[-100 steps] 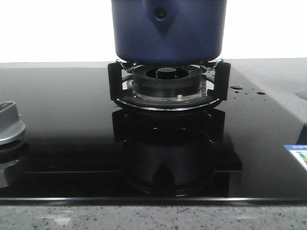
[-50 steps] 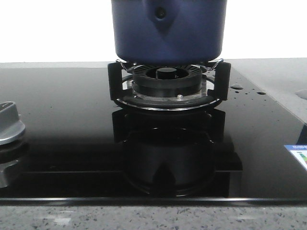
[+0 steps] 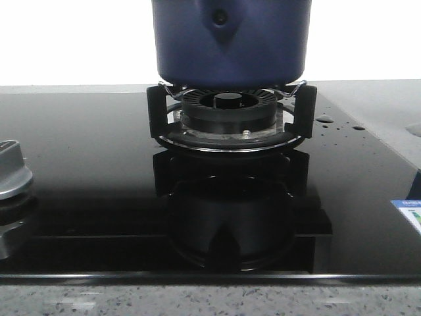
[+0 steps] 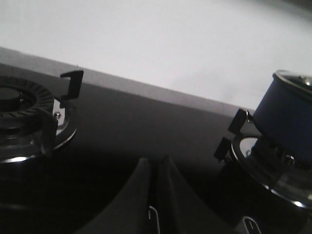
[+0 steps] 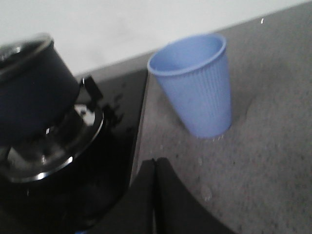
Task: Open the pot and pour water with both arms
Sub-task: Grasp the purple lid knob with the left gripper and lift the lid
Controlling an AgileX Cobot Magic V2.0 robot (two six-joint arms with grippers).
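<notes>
The dark blue pot (image 3: 230, 43) stands on the burner's black trivet, its pointed handle mount and rivet facing me; its top is cut off in the front view. It shows in the left wrist view (image 4: 285, 122) with a glass lid rim, and in the right wrist view (image 5: 31, 92). A light blue ribbed cup (image 5: 197, 83) stands upright on the grey counter beside the hob. My left gripper (image 4: 157, 163) is shut and empty above the black glass between two burners. My right gripper (image 5: 155, 163) is shut and empty over the hob's edge, short of the cup. Neither gripper shows in the front view.
The black ribbed burner ring (image 3: 227, 108) and trivet prongs (image 3: 306, 105) sit under the pot. A second burner (image 4: 24, 114) lies off to the side. A silver knob (image 3: 12, 168) sits on the black glass hob (image 3: 85, 158). Water drops (image 3: 325, 120) dot the glass near the grey counter (image 5: 263, 161).
The front view has shifted very slightly; the pot and burner stand as before. Nothing was gripped or released.
</notes>
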